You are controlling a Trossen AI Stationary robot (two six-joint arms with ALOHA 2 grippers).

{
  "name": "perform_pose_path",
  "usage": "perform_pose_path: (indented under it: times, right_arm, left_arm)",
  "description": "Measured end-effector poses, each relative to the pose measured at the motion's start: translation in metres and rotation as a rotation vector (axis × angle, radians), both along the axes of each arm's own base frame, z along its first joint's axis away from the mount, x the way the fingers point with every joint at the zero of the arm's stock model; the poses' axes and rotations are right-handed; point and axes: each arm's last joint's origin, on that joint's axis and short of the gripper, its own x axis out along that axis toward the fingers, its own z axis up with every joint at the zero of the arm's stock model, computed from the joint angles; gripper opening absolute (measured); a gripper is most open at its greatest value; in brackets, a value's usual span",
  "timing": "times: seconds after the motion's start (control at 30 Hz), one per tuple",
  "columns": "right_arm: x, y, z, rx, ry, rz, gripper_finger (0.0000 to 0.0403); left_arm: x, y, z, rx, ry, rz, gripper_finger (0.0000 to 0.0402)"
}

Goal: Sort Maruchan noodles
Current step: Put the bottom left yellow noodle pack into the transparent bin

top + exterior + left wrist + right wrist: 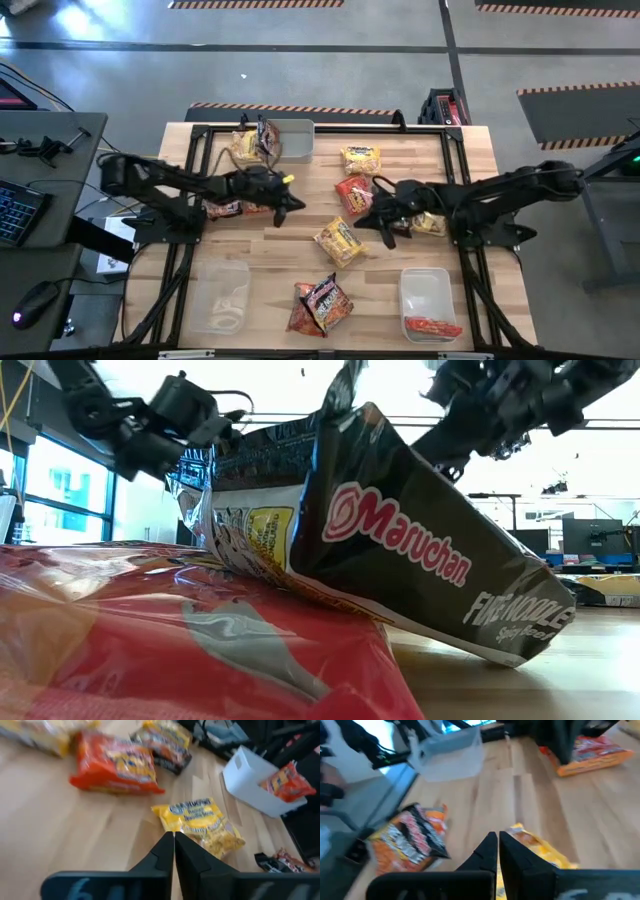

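**High view: both claws closed and empty over the middle of the table**

High view shows our left gripper (296,207) with its fingers pressed together, holding nothing, left of the table's centre. Our right gripper (362,222) is likewise closed on nothing, right of centre. Between them, slightly toward the near edge, lies a yellow packet (338,241), flat and free of both.

Moving outward, a red-orange packet (353,193) sits just beyond the right gripper toward the far edge, with another yellow packet (360,158) beyond it. A dark packet (322,303) rests on a red one at the near edge. The bin at the near right corner (426,285) holds one red packet (433,326); the bin at the near left corner (220,292) and the bin at the far edge (291,141) are the other places to sort into.

We judge that the step in hand is a pick of the central yellow packet. To do it well, we should open one claw wide before lowering, come down over the packet's short side, and pinch the crinkly edge rather than the flat face, keeping the other arm clear.
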Motion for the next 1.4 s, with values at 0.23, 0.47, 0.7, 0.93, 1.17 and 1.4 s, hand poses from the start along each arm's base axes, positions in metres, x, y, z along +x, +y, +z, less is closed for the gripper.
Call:
perform_pose_path:
  times: [0.23, 0.47, 0.7, 0.93, 1.17, 1.4]
  right_arm:
    - [-0.001, -0.014, -0.005, -0.098, 0.0, -0.046, 0.0]
    - [-0.001, -0.016, -0.005, -0.131, -0.005, -0.038, 0.0001]
    - [-0.001, -0.016, -0.006, -0.153, -0.002, -0.028, 0.0001]
    - [-0.001, -0.016, -0.006, -0.167, 0.0, -0.037, 0.0001]
    - [-0.001, -0.016, -0.007, -0.166, 0.007, -0.036, 0.0001]
    - [-0.001, -0.016, -0.007, -0.161, 0.013, -0.051, 0.0001]
  left_arm:
    - [0.04, -0.01, -0.019, -0.034, 0.083, -0.057, 0.0069]
    - [0.074, -0.01, -0.038, -0.089, 0.134, -0.058, 0.0141]
    - [0.102, -0.008, -0.053, -0.175, 0.161, -0.097, 0.0181]
    - [0.121, -0.007, -0.061, -0.153, 0.173, -0.141, 0.0171]
    - [0.121, -0.008, -0.061, -0.12, 0.172, -0.167, 0.0112]
    - [0.121, -0.01, -0.061, -0.063, 0.141, -0.262, 0.0015]
